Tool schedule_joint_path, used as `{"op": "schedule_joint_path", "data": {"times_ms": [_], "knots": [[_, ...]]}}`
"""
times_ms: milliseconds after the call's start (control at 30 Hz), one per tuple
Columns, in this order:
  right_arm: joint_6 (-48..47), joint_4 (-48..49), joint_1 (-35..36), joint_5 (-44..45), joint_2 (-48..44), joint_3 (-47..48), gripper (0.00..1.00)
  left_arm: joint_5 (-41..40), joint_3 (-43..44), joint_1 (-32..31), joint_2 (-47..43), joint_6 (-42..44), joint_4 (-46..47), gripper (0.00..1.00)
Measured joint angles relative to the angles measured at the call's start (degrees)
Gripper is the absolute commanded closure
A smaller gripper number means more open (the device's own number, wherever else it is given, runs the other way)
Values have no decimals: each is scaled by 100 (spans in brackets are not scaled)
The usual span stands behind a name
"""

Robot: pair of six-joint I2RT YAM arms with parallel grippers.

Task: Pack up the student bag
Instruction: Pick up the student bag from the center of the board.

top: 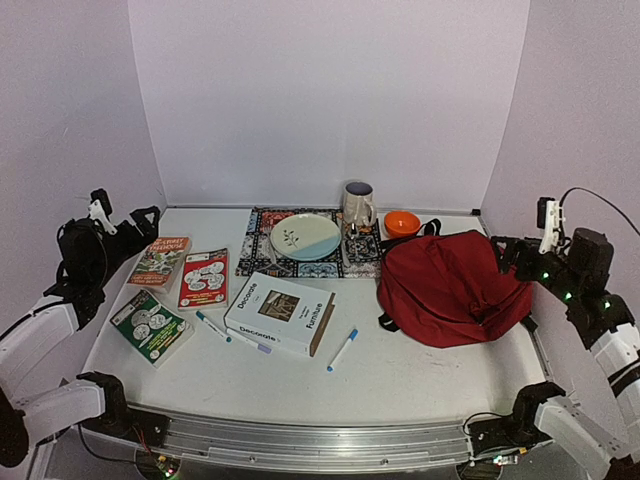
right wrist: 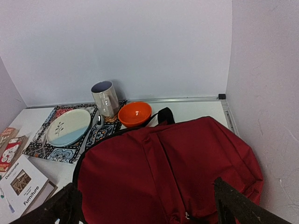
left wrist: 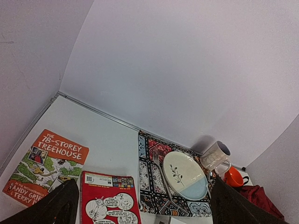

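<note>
You have soft, even light. Shadows are faint, a small one behind the mug (left wrist: 216, 155). The student bag (right wrist: 168, 172) looks sharp; wrist views bend at the edges.

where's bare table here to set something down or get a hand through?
Widest bare table: the near strip in front of the white book and student bag. A smaller patch lies back left, behind the Treehouse book, left of the placemat. The gap between white book and bag holds a pen. Crowded back centre: plate, mug, orange bowl.
</note>
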Motion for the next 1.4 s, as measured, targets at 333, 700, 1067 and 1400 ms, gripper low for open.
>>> {"op": "schedule_joint_path", "data": {"times_ms": [333, 700, 1067, 1400], "knots": [[52, 176, 831, -315, 1785, 346, 2, 731, 137, 0, 906, -272, -2, 1], [2, 123, 2061, 339, 3944, 1293, 2, 1696, 296, -25, 1603, -327, -9, 1], [4, -419, 2416, 1197, 5915, 2276, 2, 1792, 447, -596, 1989, -321, -7, 1], [24, -577, 2455, 1780, 6723, 2429, 4, 1700, 623, -1169, 2239, -299, -7, 1]]}}
